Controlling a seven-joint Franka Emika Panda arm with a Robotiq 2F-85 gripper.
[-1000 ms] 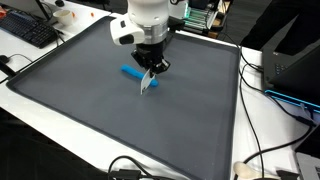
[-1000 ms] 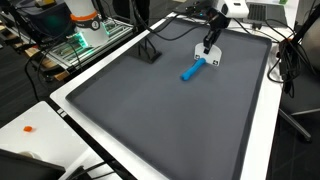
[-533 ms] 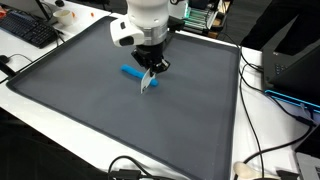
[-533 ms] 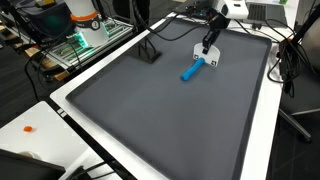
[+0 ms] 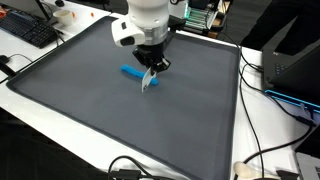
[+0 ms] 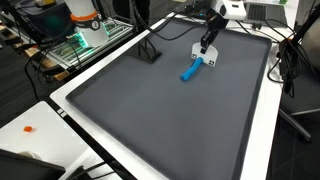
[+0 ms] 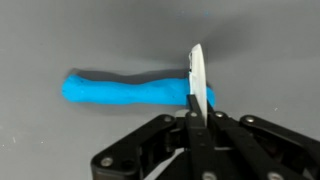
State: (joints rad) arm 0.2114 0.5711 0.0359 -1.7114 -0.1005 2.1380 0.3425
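My gripper (image 7: 195,118) is shut on a thin white flat piece (image 7: 197,75), seen edge-on between the fingers in the wrist view. A blue cylindrical object (image 7: 125,88) lies on the dark grey mat under the piece, and the piece crosses it near one end. In both exterior views the gripper (image 5: 152,70) (image 6: 206,50) points down over the mat with the white piece (image 5: 148,85) (image 6: 210,61) below it, low over the mat. The blue object (image 5: 131,72) (image 6: 190,70) lies under it.
The dark mat (image 5: 90,110) (image 6: 150,120) covers a white table. A keyboard (image 5: 28,30) sits at a far corner, and cables (image 5: 262,80) run along one side. A black stand (image 6: 150,52) rests on the mat edge, with a rack of equipment (image 6: 85,30) beyond.
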